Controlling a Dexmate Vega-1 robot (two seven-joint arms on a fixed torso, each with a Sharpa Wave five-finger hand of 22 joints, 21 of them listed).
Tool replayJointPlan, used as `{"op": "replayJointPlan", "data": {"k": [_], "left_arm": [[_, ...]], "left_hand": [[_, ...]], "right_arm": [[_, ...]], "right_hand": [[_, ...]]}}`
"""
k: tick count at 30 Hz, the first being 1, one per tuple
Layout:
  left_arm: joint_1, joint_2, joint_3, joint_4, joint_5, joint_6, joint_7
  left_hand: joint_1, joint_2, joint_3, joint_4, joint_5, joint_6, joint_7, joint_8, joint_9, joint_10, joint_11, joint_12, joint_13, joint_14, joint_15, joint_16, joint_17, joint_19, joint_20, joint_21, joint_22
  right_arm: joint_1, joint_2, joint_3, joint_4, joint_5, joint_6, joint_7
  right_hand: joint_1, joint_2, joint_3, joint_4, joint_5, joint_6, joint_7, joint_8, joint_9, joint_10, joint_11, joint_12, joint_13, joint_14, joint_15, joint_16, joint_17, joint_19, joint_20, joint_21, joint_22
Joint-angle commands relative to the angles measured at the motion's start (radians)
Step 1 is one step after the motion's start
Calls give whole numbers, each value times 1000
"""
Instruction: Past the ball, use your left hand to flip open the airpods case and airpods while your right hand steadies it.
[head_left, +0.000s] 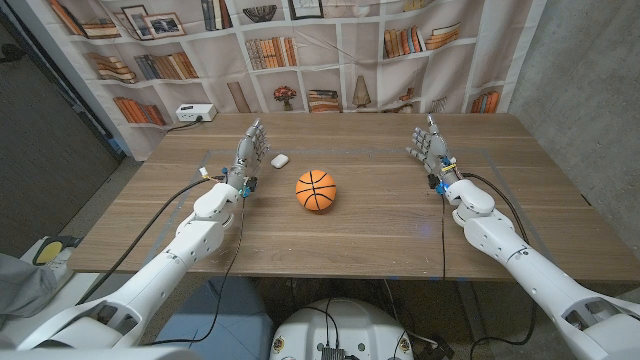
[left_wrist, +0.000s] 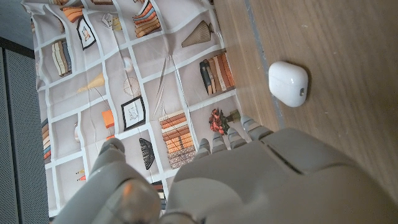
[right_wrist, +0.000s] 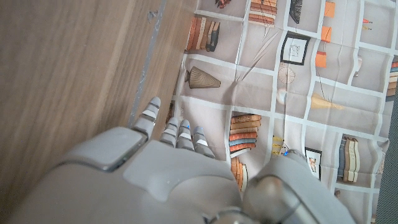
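A small white airpods case (head_left: 279, 159) lies closed on the wooden table, beyond the orange basketball (head_left: 316, 191) and a little to its left. In the left wrist view the airpods case (left_wrist: 288, 83) sits just ahead of the fingers. My left hand (head_left: 250, 150) hovers on edge well above the table, near the case, fingers apart and holding nothing. My right hand (head_left: 428, 147) hovers far off over the table's right side, fingers apart, nothing in it. The palm sides of the left hand (left_wrist: 261, 174) and the right hand (right_wrist: 155, 174) show in their wrist views.
A white box (head_left: 194, 113) sits at the table's far left corner (head_left: 170, 130). A bookshelf-print curtain (head_left: 300, 50) hangs behind the table. Cables run along both forearms.
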Motion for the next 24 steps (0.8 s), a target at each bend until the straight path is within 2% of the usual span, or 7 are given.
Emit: {"op": "replayJointPlan", "data": {"k": [1,5,11,24], "left_arm": [[14,4,-6,-20,-8,-3,3],[27,0,-15,-31,-30,-10,-8],[33,31,-12,-41,12,-22,1],[45,65,-25,-63,45,-48,13]], "left_hand": [[11,2,5,1,7,-8,-2,6,3,-6,1,7,3,-9,-3,7,1,-3,8,6,4],[11,3,5,1,7,-6,-2,7,3,-5,1,8,3,-8,-3,7,1,-3,8,7,4],[11,5,4,1,8,-5,-3,7,3,0,1,10,2,-8,-4,8,0,-4,7,7,4],[12,4,1,-2,6,6,-5,11,2,19,0,18,2,-12,-9,8,0,-9,10,8,4]], "right_arm": [[-8,-6,-1,-18,11,-23,6],[-16,-11,0,-29,6,-25,-6],[-19,-10,3,-42,17,-36,-8],[-52,-25,1,-131,-15,-59,-82]], "right_hand": [[10,4,5,0,5,-4,6,4,2,2,10,7,4,-9,3,4,2,-2,10,4,5],[11,5,5,0,4,-5,7,3,2,0,10,6,4,-11,4,3,2,-3,10,4,5],[12,7,6,-1,4,-6,6,3,2,-3,10,4,4,-13,4,2,2,-5,10,3,5],[16,12,8,-2,2,-9,7,1,2,-7,13,2,4,-20,8,-2,2,-16,11,-2,4]]}}
